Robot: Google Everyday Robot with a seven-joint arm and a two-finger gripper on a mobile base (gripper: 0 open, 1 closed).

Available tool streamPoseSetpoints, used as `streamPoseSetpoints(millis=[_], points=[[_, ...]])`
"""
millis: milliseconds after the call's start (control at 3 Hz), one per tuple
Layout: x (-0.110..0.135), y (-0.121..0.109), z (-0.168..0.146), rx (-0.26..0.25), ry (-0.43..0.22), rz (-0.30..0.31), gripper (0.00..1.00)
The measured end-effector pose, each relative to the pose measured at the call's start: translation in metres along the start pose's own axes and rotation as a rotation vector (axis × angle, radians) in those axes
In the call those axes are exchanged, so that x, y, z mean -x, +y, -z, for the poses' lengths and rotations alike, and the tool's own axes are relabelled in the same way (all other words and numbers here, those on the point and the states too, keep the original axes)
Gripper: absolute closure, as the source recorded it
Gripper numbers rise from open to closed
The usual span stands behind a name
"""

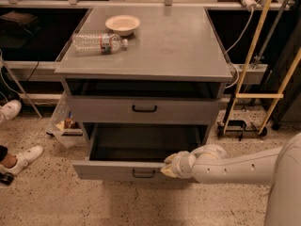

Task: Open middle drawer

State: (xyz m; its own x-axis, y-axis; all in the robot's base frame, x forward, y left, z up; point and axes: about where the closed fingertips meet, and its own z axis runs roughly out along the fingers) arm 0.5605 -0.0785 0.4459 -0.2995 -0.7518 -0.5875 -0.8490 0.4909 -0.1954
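The middle drawer (108, 171) is a wide, shallow grey drawer with a small black bar handle (143, 173). It stands pulled well out of the grey cabinet (141, 69), and its dark inside shows. My gripper (170, 168) is at the top edge of the drawer's front, just right of the handle. My white arm (235, 166) reaches in from the right. Above it, the taller-fronted drawer (94, 111) with its own black handle is closed.
On the cabinet top lie a clear plastic bottle (99, 42) and a pale bowl (122, 23). A person's white shoes (21, 158) are on the floor at the left. A bag of items (63, 121) leans by the cabinet. A yellow-framed stand (251, 95) stands at the right.
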Motion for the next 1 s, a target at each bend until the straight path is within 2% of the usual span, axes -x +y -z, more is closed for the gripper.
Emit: streamPoseSetpoints(millis=[333,667,1000], points=[[-0.0069,0.0295,0.0006,0.041,-0.020,0.061,1.00],[-0.0046,0.0291,0.0035,0.041,-0.020,0.062,1.00],[-0.0038,0.0383,0.0075,0.051,-0.042,0.082,1.00]])
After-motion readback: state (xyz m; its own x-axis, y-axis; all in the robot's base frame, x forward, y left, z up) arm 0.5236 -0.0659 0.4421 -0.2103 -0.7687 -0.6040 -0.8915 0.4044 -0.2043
